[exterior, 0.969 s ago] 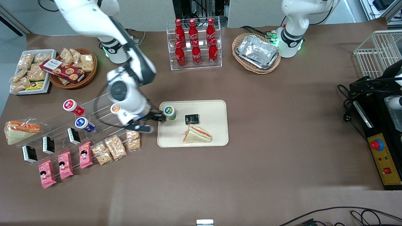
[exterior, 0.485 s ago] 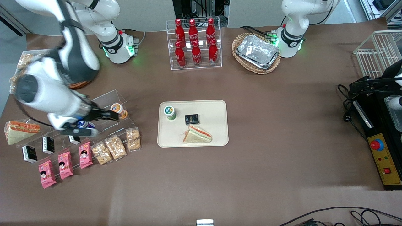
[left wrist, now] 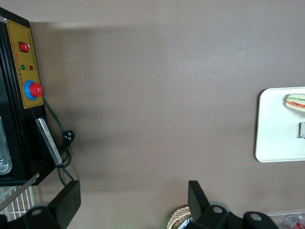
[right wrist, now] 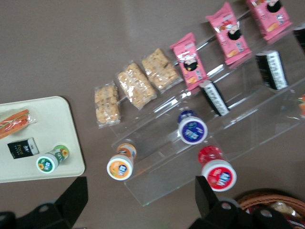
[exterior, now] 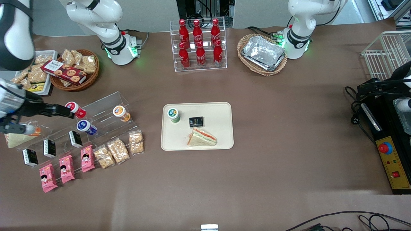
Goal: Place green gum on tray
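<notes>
The green gum (exterior: 173,115) stands upright on the cream tray (exterior: 218,110), in the tray corner toward the working arm's end and farther from the front camera. It also shows in the right wrist view (right wrist: 51,160), on the tray (right wrist: 52,119). My gripper (exterior: 51,122) is open and empty. It hovers high over the clear display stand (exterior: 102,110), well away from the tray toward the working arm's end of the table. In the wrist view its gripper (right wrist: 140,193) has both dark fingers (right wrist: 71,196) spread wide above the stand.
A sandwich (exterior: 201,137) and a black packet (exterior: 196,121) lie on the tray. Orange (exterior: 120,112), blue (exterior: 86,126) and red (exterior: 74,109) bottles sit on the stand, with snack packs (exterior: 117,150) nearer the camera. A cola rack (exterior: 199,45) and a basket of foil trays (exterior: 263,53) stand farther back.
My gripper has let go of the green gum on the tray and swung away and up toward the working arm's end of the table. The gum stays upright where it was.
</notes>
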